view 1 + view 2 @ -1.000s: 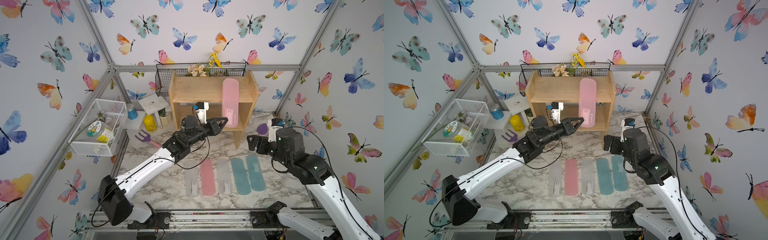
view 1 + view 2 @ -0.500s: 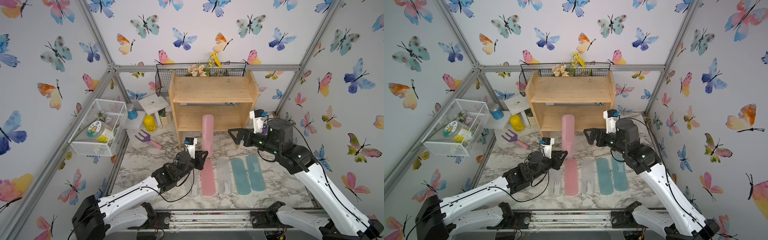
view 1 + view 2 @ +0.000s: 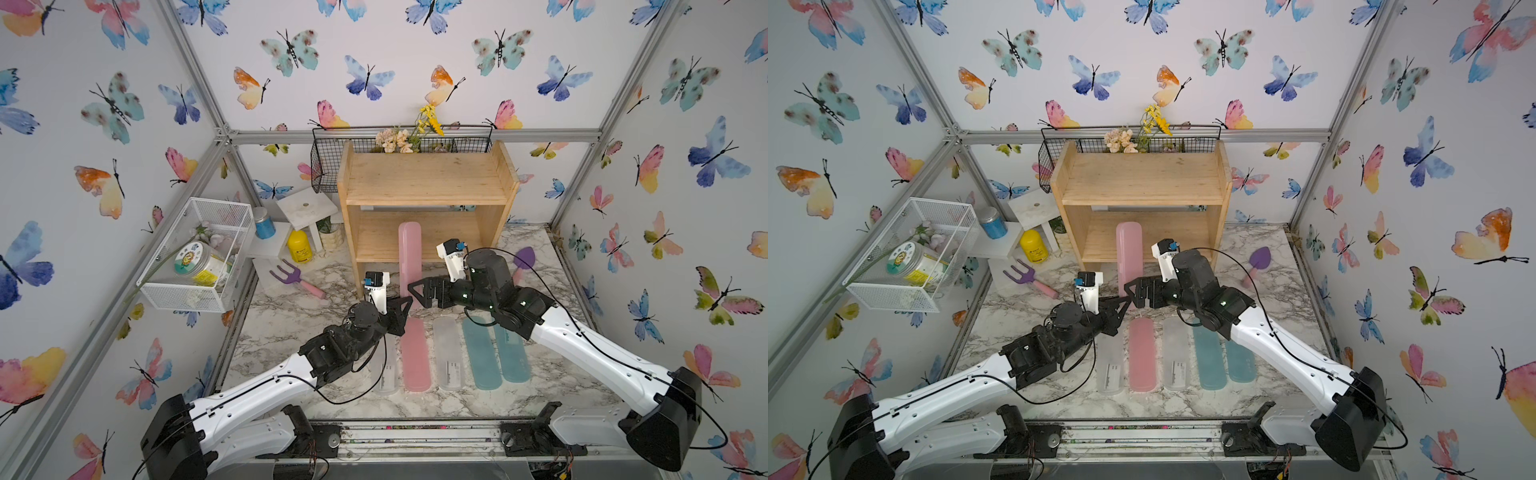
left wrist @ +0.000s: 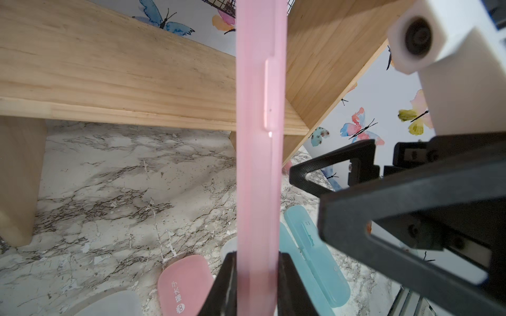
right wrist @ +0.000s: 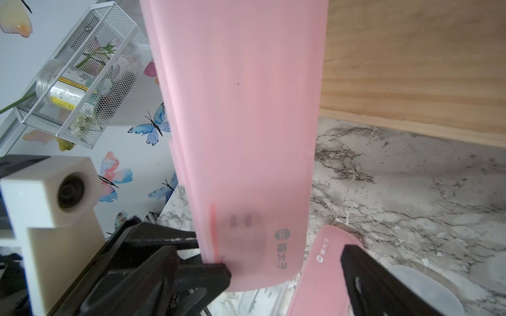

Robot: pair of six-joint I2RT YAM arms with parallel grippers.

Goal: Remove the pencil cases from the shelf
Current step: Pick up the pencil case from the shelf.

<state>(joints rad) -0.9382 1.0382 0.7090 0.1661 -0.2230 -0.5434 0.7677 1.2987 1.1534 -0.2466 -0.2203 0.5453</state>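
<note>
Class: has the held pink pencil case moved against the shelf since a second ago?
Yes. The pink pencil case in the left gripper dropped from the top of the shelf to before its lower tier.

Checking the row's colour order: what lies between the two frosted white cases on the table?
One pink pencil case, lying flat; both top views show it.

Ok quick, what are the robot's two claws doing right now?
Left gripper: shut on the long flat translucent pink plastic pencil case, held upright by its lower end.
Right gripper: open, with both fingers still just to the right of that case.
</note>
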